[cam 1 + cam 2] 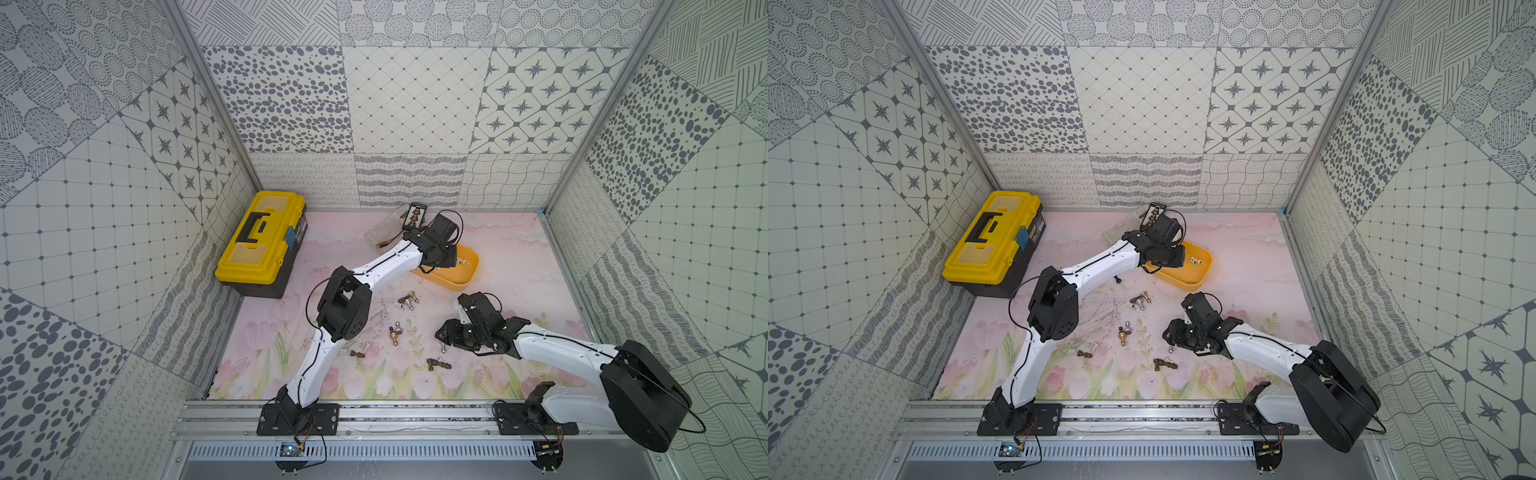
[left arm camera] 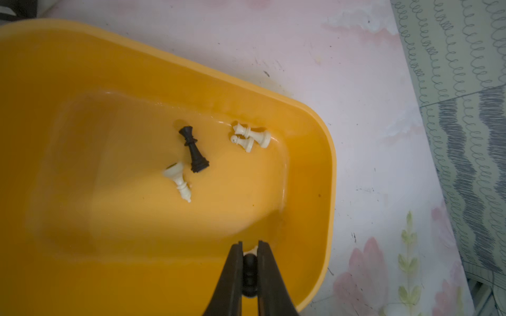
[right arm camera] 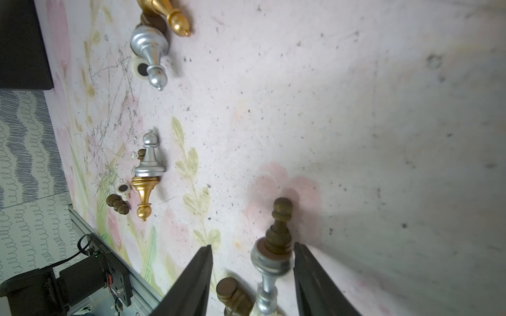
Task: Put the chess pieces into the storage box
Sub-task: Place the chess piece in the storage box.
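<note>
Nearest you, at the lower middle of a top view, a brass-coloured pair point(image 1: 438, 365) lay tipped over on the floral mat point(image 1: 519, 257), with a brown piece point(image 1: 358, 354) off to its left. Just above them your right gripper point(image 3: 252, 245) hung low with its jaws spread, holding nothing. The right wrist view showed a silver piece point(image 3: 269, 273) and a dark brown piece point(image 3: 279, 232) lying between the jaws, neither of them pinched.

Further up the frame, two more clusters sat on the mat: a silver-and-gold group point(image 1: 395, 330) and, beyond it, a mixed group point(image 1: 409, 300).

Right of centre was the storage box point(image 1: 451, 284). Your left gripper point(image 2: 250, 246) was poised over it, clenched on a black piece point(image 2: 249, 270) that had not yet been dropped. Four pieces lay inside: a black one point(image 2: 193, 149), a white one point(image 2: 178, 180) and a white pair point(image 2: 252, 136) by the wall.

By my reckoning you were well short of halfway: four stowed, one in hand, and roughly fifteen left on the mat.
</note>
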